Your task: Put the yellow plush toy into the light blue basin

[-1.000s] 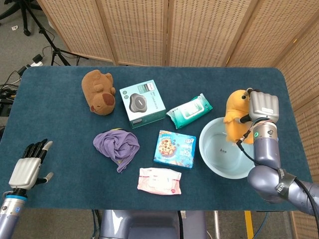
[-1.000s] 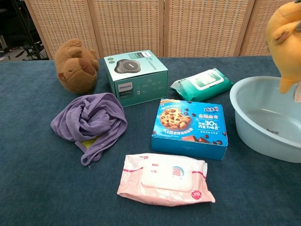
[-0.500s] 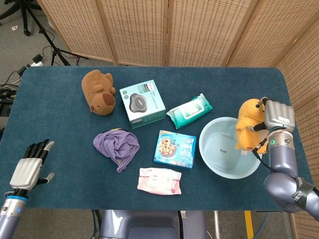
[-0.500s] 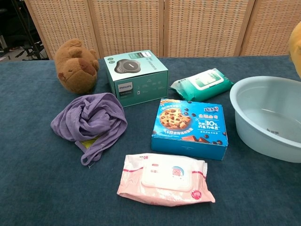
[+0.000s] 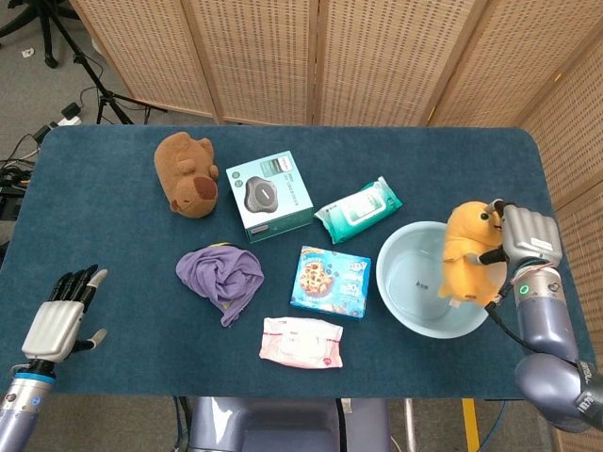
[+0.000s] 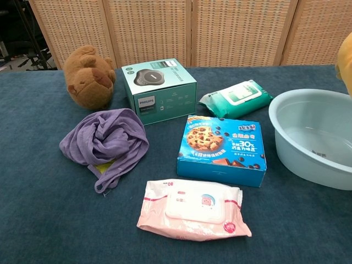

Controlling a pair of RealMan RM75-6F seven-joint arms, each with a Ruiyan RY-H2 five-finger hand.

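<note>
The yellow plush toy [image 5: 470,251] hangs upright over the right side of the light blue basin [image 5: 407,297], and my right hand [image 5: 529,235] grips it from the right. In the chest view only a yellow sliver of the toy [image 6: 348,58] shows at the right edge, above the basin [image 6: 313,137]; the right hand itself is out of that frame. My left hand [image 5: 61,314] hovers at the table's front left corner with its fingers spread and nothing in it.
On the blue table lie a brown plush [image 5: 187,175], a teal speaker box [image 5: 268,196], a green wipes pack [image 5: 357,209], a cookie box [image 5: 330,281], a purple cloth [image 5: 221,276] and a pink wipes pack [image 5: 301,341]. Wicker screens stand behind.
My right hand has carried the yellow toy to the right and toward the front, from the basin's back rim to above its right side. The left hand has barely shifted.
</note>
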